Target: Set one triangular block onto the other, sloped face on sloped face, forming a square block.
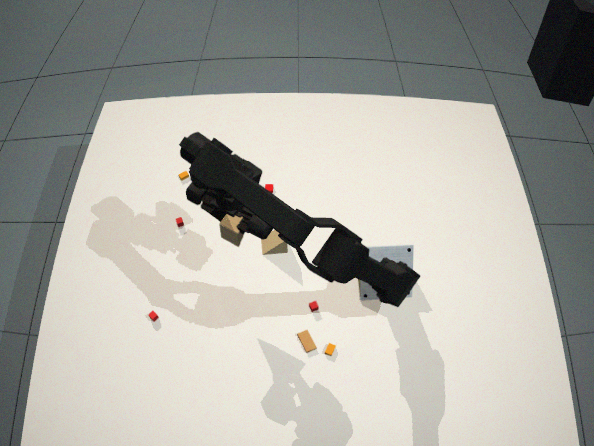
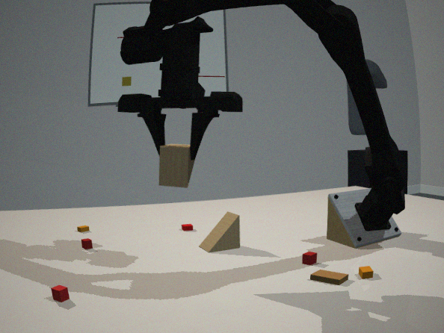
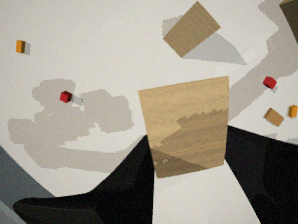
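One triangular block hangs in the air in my gripper. The fingers are shut on its two sides. Its flat face is up and nearly level, an upright face is toward the exterior camera, and it narrows downward. Its slope is mostly hidden. The other triangular block rests on the table, slope up, its low edge to the left in the exterior view. The held block is well above and left of it there, apart from it and turned differently.
Small red cubes, orange blocks and a flat brown block lie about the table. One red cube lies behind the resting block. The arm's base plate is to the right.
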`<action>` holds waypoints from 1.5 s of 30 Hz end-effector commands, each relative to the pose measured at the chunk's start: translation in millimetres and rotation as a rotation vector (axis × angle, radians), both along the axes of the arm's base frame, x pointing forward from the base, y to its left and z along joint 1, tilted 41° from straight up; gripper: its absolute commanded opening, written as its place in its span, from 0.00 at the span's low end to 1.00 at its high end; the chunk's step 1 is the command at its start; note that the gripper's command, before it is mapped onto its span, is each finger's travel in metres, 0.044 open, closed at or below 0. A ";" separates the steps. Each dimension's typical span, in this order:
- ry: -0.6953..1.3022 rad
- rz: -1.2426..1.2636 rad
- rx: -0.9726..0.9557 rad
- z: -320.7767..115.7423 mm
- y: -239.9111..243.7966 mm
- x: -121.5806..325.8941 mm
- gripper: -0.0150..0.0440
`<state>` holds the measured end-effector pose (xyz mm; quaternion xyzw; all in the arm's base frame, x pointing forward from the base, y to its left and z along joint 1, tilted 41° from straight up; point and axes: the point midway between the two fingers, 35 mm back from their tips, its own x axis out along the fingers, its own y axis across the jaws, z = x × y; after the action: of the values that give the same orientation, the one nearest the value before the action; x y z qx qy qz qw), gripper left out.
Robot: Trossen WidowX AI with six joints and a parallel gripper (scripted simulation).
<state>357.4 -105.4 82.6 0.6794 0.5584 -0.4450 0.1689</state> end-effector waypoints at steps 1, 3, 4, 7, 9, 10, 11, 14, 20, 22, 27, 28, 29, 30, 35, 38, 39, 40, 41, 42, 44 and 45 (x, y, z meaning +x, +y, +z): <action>0.074 -0.088 -0.001 -4.4 -5.6 -0.7 0.25; 0.118 -0.142 0.000 -6.3 -8.5 -1.8 0.25; 0.139 -0.169 0.000 -7.2 -10.0 -2.4 0.25; 0.204 -0.250 0.001 -10.0 -14.3 -4.1 0.25; 0.248 -0.303 0.001 -11.9 -17.2 -5.2 0.25; 0.270 -0.330 0.002 -12.8 -18.6 -5.8 0.25; 0.291 -0.357 0.002 -13.8 -20.0 -6.4 0.25; 0.357 -0.437 0.002 -16.5 -24.2 -8.3 0.25; 0.489 -0.596 0.003 -22.1 -32.6 -12.3 0.25; 0.533 -0.649 0.004 -24.0 -35.3 -13.7 0.25; 0.584 -0.717 0.003 -28.4 -40.8 -11.8 0.25; 0.584 -0.717 0.003 -28.4 -40.8 -11.8 0.25; 0.584 -0.717 0.003 -28.4 -40.8 -11.8 0.25; 0.585 -0.717 0.003 -28.9 -40.6 -11.9 0.25; 0.594 -0.719 0.004 -40.7 -33.7 -16.4 0.25; 0.601 -0.720 0.004 -48.7 -28.7 -20.0 0.25; 0.603 -0.721 0.004 -51.3 -27.0 -21.3 0.25; 0.605 -0.721 0.004 -54.1 -25.1 -22.3 0.25; 0.608 -0.722 0.005 -56.9 -23.1 -23.3 0.25; 0.610 -0.722 0.005 -59.7 -21.0 -24.4 0.25; 0.615 -0.723 0.005 -65.3 -17.0 -26.7 0.25; 0.617 -0.723 0.005 -68.0 -14.9 -27.9 0.25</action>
<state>332.8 -126.7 19.2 0.6685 0.3119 -0.6538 -0.1685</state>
